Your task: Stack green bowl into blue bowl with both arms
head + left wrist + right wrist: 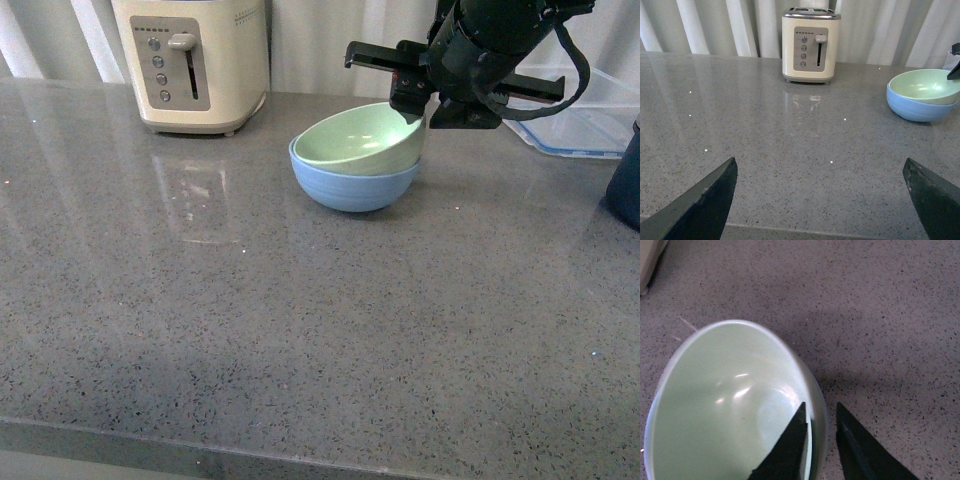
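The pale green bowl [355, 141] sits tilted inside the light blue bowl [352, 186] at the back middle of the grey counter. My right gripper [412, 112] comes down from the upper right and is slightly open around the green bowl's right rim, one finger inside and one outside, as the right wrist view shows [820, 410] over the green bowl [725, 405]. My left gripper [820, 172] is open and empty, low over the counter's near part. From there the stacked green bowl [925, 85] and blue bowl [917, 107] lie far off to the right.
A cream toaster [192, 60] stands at the back left, also in the left wrist view [811, 44]. A clear plastic container [585, 115] sits at the back right. A dark navy pot [625, 185] is at the right edge. White curtains hang behind.
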### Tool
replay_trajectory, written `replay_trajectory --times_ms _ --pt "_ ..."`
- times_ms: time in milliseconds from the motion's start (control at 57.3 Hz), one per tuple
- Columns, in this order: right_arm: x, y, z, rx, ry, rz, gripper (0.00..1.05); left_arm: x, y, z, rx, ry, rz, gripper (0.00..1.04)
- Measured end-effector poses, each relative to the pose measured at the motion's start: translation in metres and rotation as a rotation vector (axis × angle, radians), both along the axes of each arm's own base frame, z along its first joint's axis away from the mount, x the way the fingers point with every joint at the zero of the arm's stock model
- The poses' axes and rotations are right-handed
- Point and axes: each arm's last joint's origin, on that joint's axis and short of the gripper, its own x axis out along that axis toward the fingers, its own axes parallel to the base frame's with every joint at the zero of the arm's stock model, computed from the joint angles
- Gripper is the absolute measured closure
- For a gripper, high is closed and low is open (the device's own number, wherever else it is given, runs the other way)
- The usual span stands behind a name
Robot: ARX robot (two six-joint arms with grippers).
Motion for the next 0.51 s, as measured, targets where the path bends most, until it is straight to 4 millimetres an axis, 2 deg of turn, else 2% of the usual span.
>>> replay_trajectory --times_ms 87,192,279,349,401,471,506 --pt "-0.004 -0.004 0.005 0.045 -0.012 0.02 0.64 0.0 0.0 0.0 0.0 0.0 0.0 0.07" --pt "-0.013 -0.015 0.022 0.143 -0.085 0.034 0.46 0.0 0.0 0.0 0.0 0.0 0.0 0.07" --pt "-0.035 -0.041 0.047 0.305 -0.271 0.075 0.28 0.0 0.0 0.0 0.0 0.0 0.0 0.07" --pt "-0.072 -0.072 0.068 0.428 -0.501 0.058 0.12 0.0 0.0 0.0 0.0 0.0 0.002 0.07" --pt "-0.092 -0.086 0.072 0.261 -0.692 -0.089 0.23 0.0 0.0 0.0 0.0 0.0 0.001 0.07" --pt "-0.108 -0.096 0.063 0.094 -0.747 -0.137 0.33 0.0 0.0 0.0 0.0 -0.001 -0.001 0.07" --pt "-0.117 -0.101 0.05 0.005 -0.741 -0.124 0.4 0.0 0.0 0.0 0.0 0.0 -0.001 0.07"
